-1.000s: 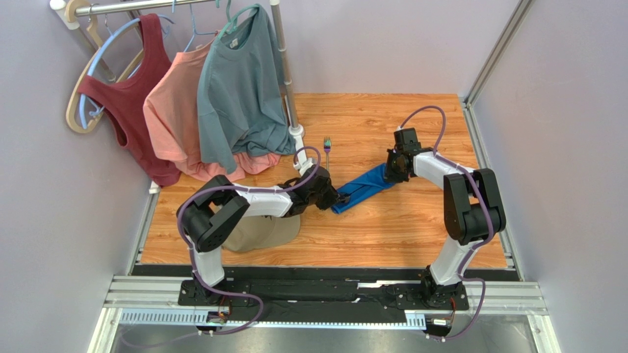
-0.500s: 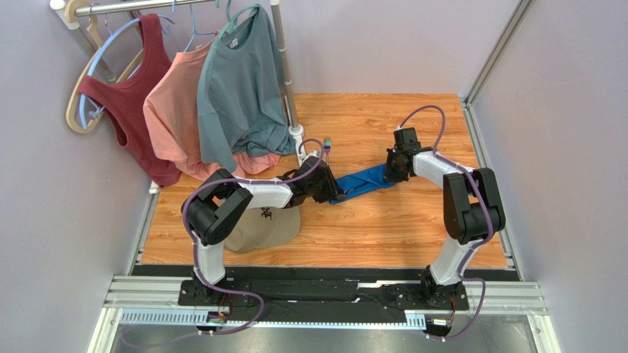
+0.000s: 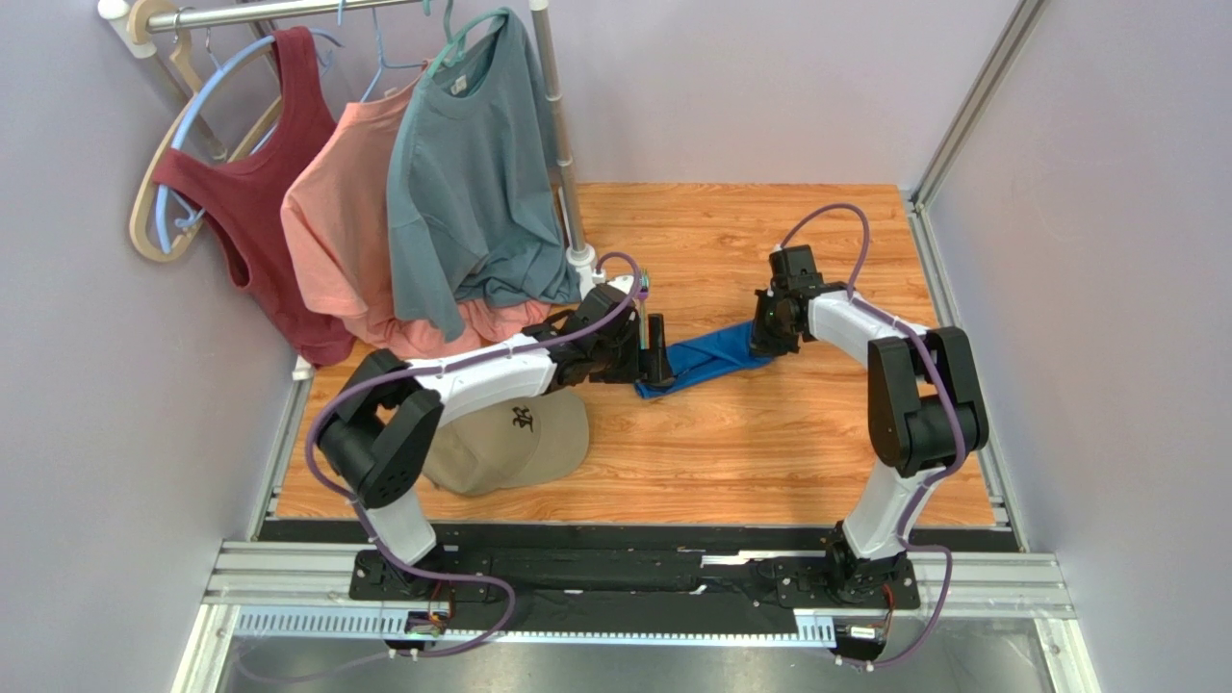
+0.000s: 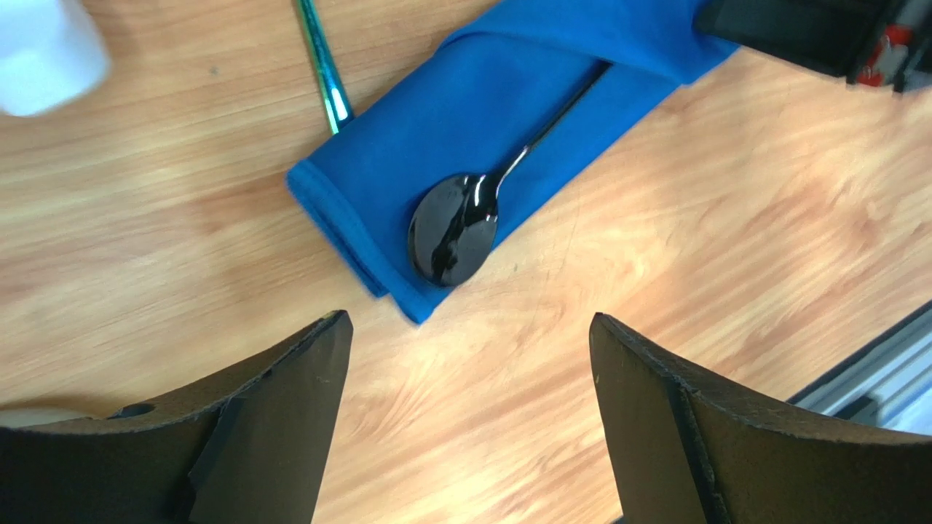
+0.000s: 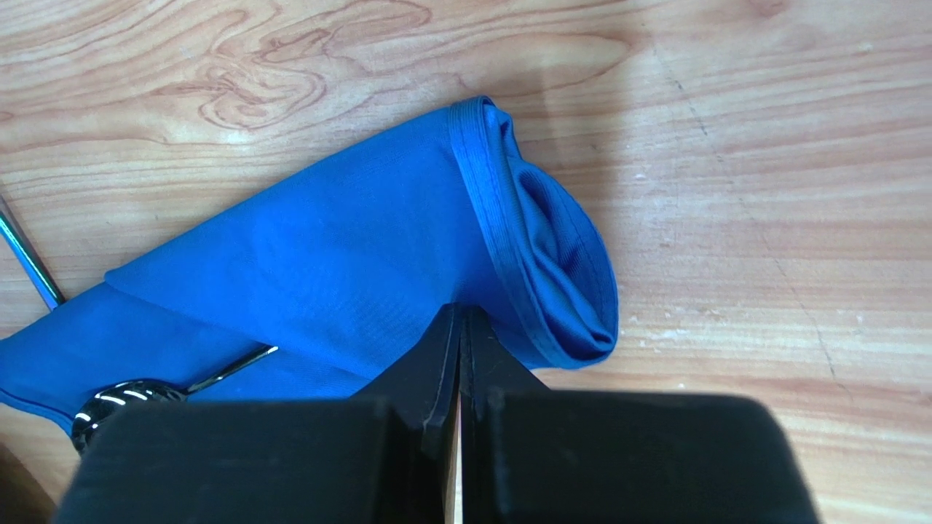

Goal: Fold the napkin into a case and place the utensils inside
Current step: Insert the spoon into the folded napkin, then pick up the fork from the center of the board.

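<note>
The napkin (image 4: pixel 514 120) lies folded into a long narrow strip on the wooden table (image 4: pixel 711 284), stretched between the two claws. The left claw (image 4: pixel 468 322) hangs just above the near end of the strip with its fingers (image 4: pixel 295 404) spread wide, holding nothing and touching nothing. Straight ahead of that gap lies the black spoon (image 4: pixel 454 229). Its bowl rests on top of the blue cloth and its handle runs away from the claw, under a fold. The fork (image 4: pixel 323 66) lies on the bare wood beyond the left finger, one end meeting the napkin's edge. At the far end, the right claw (image 5: pixel 459 317) is closed tight, its tips down against the cloth beside the rolled hem. Whether a layer is pinched between them I cannot tell.
</note>
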### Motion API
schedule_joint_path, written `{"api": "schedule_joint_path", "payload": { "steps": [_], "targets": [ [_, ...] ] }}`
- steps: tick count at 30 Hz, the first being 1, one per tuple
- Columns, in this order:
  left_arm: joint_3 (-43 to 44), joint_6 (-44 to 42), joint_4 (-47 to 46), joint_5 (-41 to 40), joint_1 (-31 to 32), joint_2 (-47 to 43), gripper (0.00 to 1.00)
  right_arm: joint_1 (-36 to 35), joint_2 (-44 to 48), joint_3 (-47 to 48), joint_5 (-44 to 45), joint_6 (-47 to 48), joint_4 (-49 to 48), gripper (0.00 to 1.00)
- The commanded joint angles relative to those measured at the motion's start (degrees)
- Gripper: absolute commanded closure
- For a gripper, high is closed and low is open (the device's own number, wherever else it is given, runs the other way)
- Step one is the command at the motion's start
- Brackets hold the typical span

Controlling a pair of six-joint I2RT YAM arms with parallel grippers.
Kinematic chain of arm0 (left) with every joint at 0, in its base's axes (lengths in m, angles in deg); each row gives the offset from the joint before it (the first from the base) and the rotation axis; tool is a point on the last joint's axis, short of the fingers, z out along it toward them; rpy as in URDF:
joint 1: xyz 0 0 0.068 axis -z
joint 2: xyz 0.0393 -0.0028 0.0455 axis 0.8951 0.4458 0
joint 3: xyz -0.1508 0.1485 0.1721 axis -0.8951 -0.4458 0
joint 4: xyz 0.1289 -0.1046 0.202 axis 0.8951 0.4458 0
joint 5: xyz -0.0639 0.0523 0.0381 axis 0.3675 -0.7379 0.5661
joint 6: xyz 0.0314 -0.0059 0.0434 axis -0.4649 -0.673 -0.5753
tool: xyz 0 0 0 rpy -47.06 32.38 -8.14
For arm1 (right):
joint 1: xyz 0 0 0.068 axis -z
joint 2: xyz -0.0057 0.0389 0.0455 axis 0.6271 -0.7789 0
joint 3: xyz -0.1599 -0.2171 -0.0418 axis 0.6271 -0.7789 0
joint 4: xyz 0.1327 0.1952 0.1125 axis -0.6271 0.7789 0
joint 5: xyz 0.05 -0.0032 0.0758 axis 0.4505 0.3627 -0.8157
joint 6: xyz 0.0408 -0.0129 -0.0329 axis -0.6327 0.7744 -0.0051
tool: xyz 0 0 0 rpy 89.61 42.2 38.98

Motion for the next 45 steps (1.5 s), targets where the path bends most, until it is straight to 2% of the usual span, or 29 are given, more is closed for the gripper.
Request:
{"api": "schedule_joint_path", "payload": {
  "steps": [1, 3, 4, 6, 7, 9, 13, 15, 17, 22, 26, 32, 39, 41, 44, 45],
  "targets": [
    [4.8, -12.1, 10.6, -0.9, -1.0, -5.5, 0.13, -0.2, 3.9, 3.3, 1.9, 0.3, 4.1, 1.00],
    [5.5, -14.5, 10.1, 0.7, -3.0, -6.4, 0.16, -0.2, 5.3, 3.4, 2.6, -0.3, 4.4, 0.97],
    [5.8, -15.5, 10.1, 0.6, -3.8, -6.7, 0.17, -0.3, 6.1, 3.6, 2.7, -0.7, 4.6, 0.91],
    [5.1, -15.4, 9.4, 0.9, -6.8, -8.6, 0.19, -1.3, 7.7, 4.5, 2.6, -0.9, 4.7, 0.84],
    [4.1, -15.0, 8.3, 0.5, -7.5, -10.0, 0.19, -1.9, 7.8, 6.2, 2.9, -0.7, 5.1, 0.73],
    [0.8, -14.6, 3.6, 1.2, -9.2, -14.5, 0.20, -4.1, 7.1, 8.4, 3.4, -0.2, 5.5, 0.64],
    [-1.9, -13.5, 3.3, -0.3, -9.8, -21.6, 0.20, -8.8, 2.1, 17.8, 5.2, 1.7, 5.9, 0.44],
    [-3.2, -13.4, 3.8, 0.0, -10.1, -25.4, 0.20, -11.9, -3.8, 23.0, 5.9, 2.4, 7.1, 0.39],
    [-4.0, -13.0, 5.5, 1.1, -10.3, -29.0, 0.20, -14.8, -8.0, 31.2, 6.9, 3.2, 10.0, 0.39],
    [-6.9, -11.7, 10.1, 3.2, -10.8, -35.8, 0.20, -18.7, -20.2, 42.7, 11.7, 2.6, 13.5, 0.36],
    [-10.0, -10.2, 10.9, 4.9, -10.7, -42.5, 0.20, -20.9, -24.9, 47.2, 14.0, 2.6, 14.0, 0.36],
    [-11.6, -9.8, 12.8, 5.1, -10.8, -48.3, 0.20, -22.3, -28.7, 46.9, 14.7, 2.3, 12.8, 0.44],
    [-11.1, -10.9, 14.3, 3.8, -10.8, -51.1, 0.20, -22.9, -32.2, 45.4, 15.2, 2.2, 10.6, 0.64],
    [-10.8, -10.9, 14.9, 3.8, -10.8, -51.5, 0.20, -23.1, -34.0, 47.3, 15.4, 2.6, 11.8, 0.66],
    [-10.3, -11.0, 15.6, 3.8, -11.0, -52.1, 0.20, -23.0, -36.8, 49.8, 16.5, 3.1, 14.2, 0.77],
    [-10.2, -11.0, 16.2, 3.5, -10.9, -52.2, 0.20, -23.1, -37.3, 50.2, 16.0, 3.4, 14.4, 0.85]
  ]
}}
